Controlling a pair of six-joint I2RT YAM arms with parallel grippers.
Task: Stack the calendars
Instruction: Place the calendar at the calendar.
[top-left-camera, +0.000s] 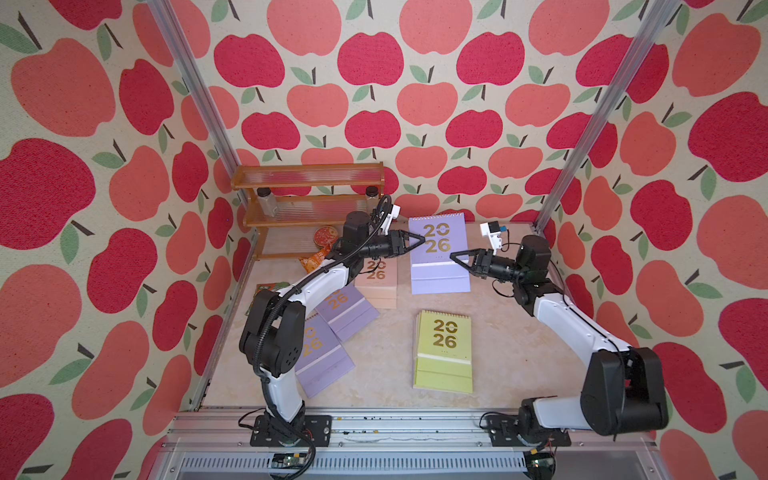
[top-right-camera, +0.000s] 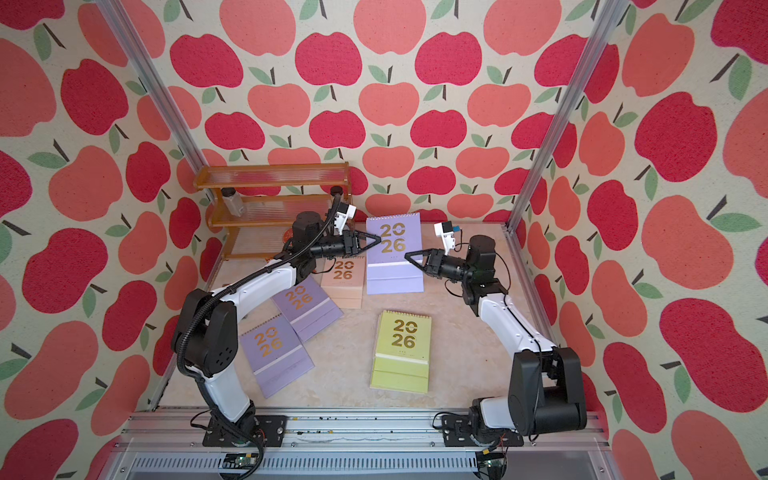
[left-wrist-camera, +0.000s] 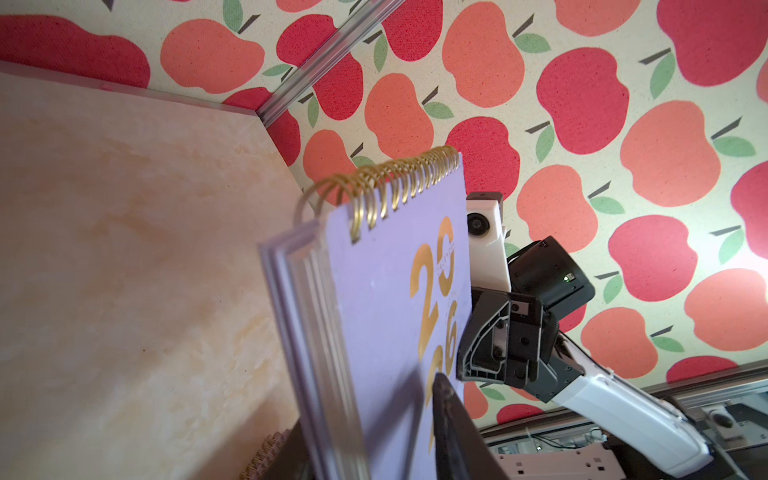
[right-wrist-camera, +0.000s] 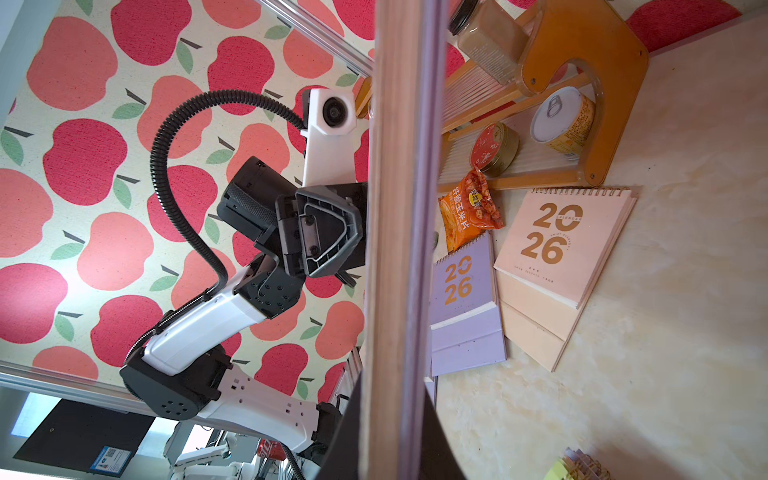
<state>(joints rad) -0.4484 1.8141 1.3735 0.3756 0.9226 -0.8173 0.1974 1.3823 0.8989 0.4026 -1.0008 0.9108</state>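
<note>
Left gripper (top-left-camera: 420, 240): jaws partly open, closing around the left edge of the held calendar (top-left-camera: 437, 270).
Right gripper (top-left-camera: 454, 256): jaws tight together on its right edge.
Held calendar: lilac, gold "2026", gold spiral (left-wrist-camera: 399, 174) along the top. Clear of the table (top-left-camera: 374, 395), between both grippers, near the back wall.

Left wrist view only: spiral close up, layered pages behind the cover.
Right wrist view only: same calendar edge-on, plus two tins (right-wrist-camera: 563, 120) (right-wrist-camera: 494, 147) on the lowest shelf of the rack (top-left-camera: 307, 174).
Top views only: green pile (top-left-camera: 444, 353) in full.

Count:
- Lilac calendars: 3, one held and two flat (top-left-camera: 349, 309) (top-left-camera: 324, 365), touching, under the left arm.
- Pink pile (top-left-camera: 380, 282): 1, beside the held one.
- Green pile: 1, front centre.
- Calendars per pile: unclear.
- Jars: 2 (top-left-camera: 266, 201) (top-left-camera: 371, 192).
- Packets: 2, orange (right-wrist-camera: 469, 212) and green (top-left-camera: 270, 287).
</note>
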